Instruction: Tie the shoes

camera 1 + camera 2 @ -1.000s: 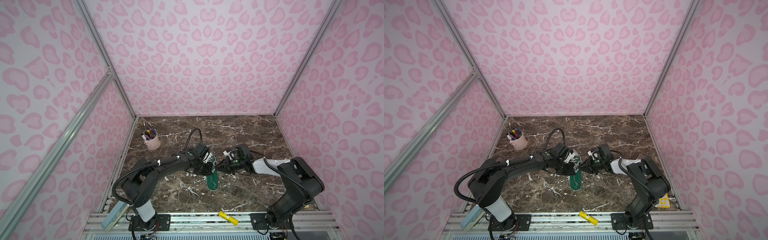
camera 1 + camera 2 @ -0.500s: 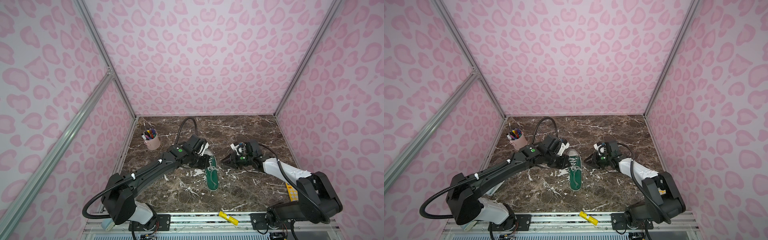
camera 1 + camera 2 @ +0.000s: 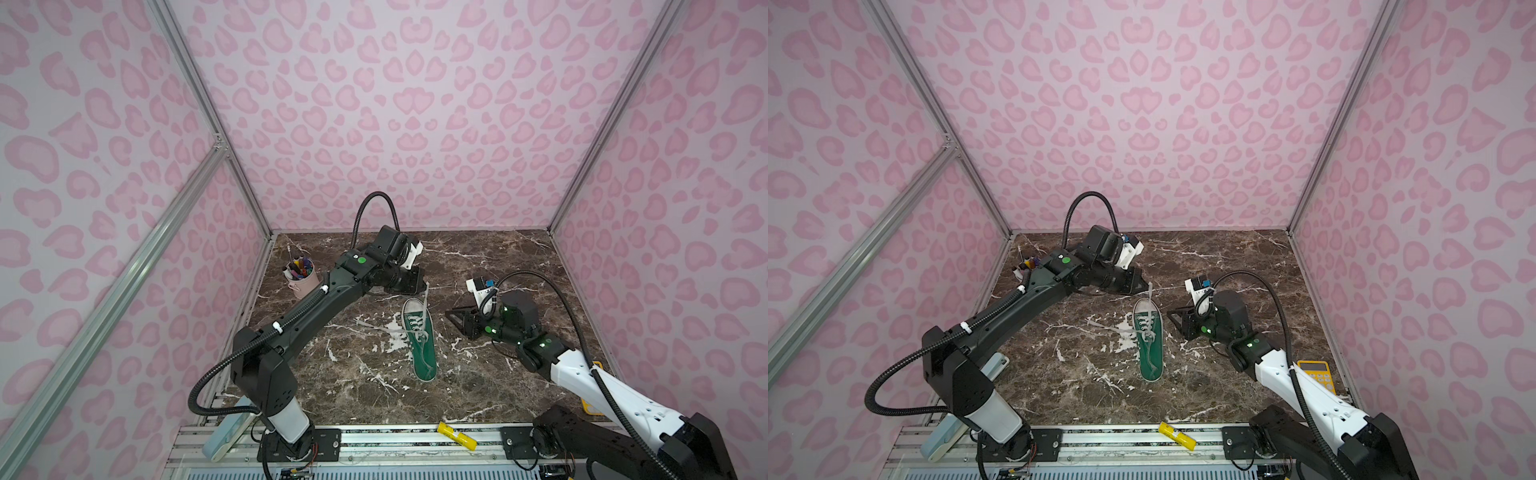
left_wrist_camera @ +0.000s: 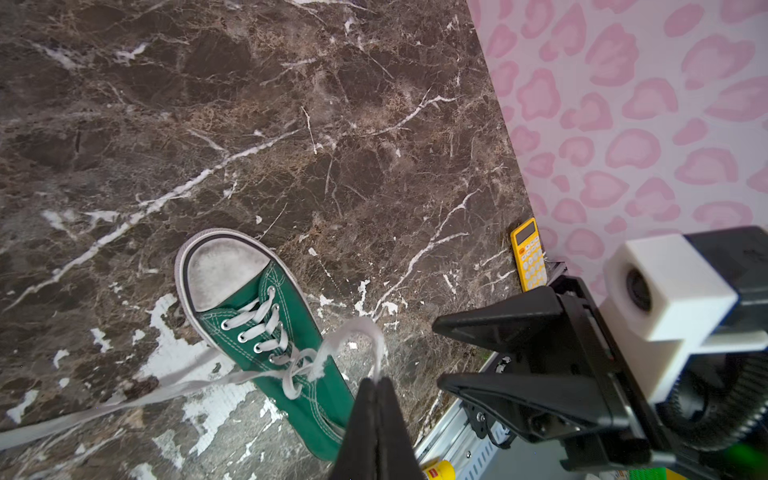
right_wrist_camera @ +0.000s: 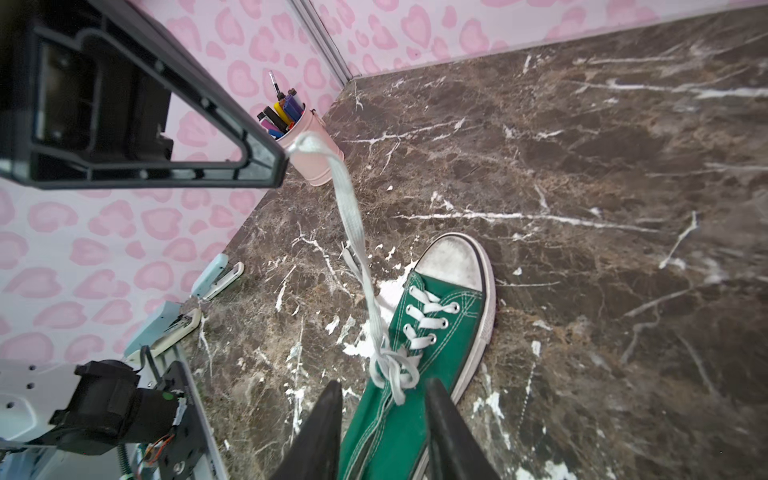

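The shoes are one green sneaker [image 3: 420, 338] [image 3: 1149, 338] with a white toe cap, lying mid-table with its toe toward the back wall. Its off-white laces cross in a loose knot [image 5: 392, 370] [image 4: 301, 368]. My left gripper [image 3: 423, 286] [image 3: 1145, 286] [image 4: 376, 380] hovers just beyond the toe, shut on one lace end, which rises taut from the knot. The other lace end [image 3: 365, 325] [image 4: 124, 399] lies slack on the table left of the shoe. My right gripper [image 3: 453, 318] [image 3: 1174, 318] [image 5: 382, 388] is to the right of the shoe, open and empty.
A pink cup of pens [image 3: 301, 282] [image 5: 316, 153] stands at the back left. A yellow calculator [image 3: 1316, 374] [image 4: 528, 257] lies by the right wall. A yellow marker [image 3: 457, 436] rests on the front rail and a pale blue stapler [image 3: 228, 432] at the front left.
Both grippers have drawn away from the shoe's middle. The left went back past the toe with a lace end; the right went rightward and its jaws widened, no longer on a lace.
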Controlling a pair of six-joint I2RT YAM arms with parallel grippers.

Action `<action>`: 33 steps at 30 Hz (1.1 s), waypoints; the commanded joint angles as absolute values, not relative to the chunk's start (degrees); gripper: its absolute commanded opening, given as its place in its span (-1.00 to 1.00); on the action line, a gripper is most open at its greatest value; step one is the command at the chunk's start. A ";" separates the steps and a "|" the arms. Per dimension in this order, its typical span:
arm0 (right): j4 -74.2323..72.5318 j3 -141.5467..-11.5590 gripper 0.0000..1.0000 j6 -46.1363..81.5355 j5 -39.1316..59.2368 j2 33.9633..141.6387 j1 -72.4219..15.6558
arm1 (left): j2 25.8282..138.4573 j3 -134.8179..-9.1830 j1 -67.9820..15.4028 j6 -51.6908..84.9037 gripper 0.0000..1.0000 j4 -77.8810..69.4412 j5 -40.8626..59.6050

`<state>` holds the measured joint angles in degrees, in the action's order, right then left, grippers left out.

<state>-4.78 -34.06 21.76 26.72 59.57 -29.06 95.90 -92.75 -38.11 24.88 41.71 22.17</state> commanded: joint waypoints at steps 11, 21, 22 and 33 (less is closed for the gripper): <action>-12.34 -44.20 -0.38 18.79 34.45 77.06 -31.09 | 95.51 -90.70 -37.78 24.44 -0.93 40.51 24.52; -15.18 -46.94 -0.58 19.69 35.68 83.90 -31.55 | 94.14 -89.76 -37.62 24.78 -0.93 41.05 24.44; -15.51 -46.93 -0.60 19.76 35.56 84.12 -31.52 | 93.99 -89.57 -37.53 24.83 -0.93 40.94 24.43; -17.18 -45.38 -0.95 21.26 35.06 83.19 -31.59 | 92.82 -87.33 -37.14 25.53 -0.66 40.76 23.20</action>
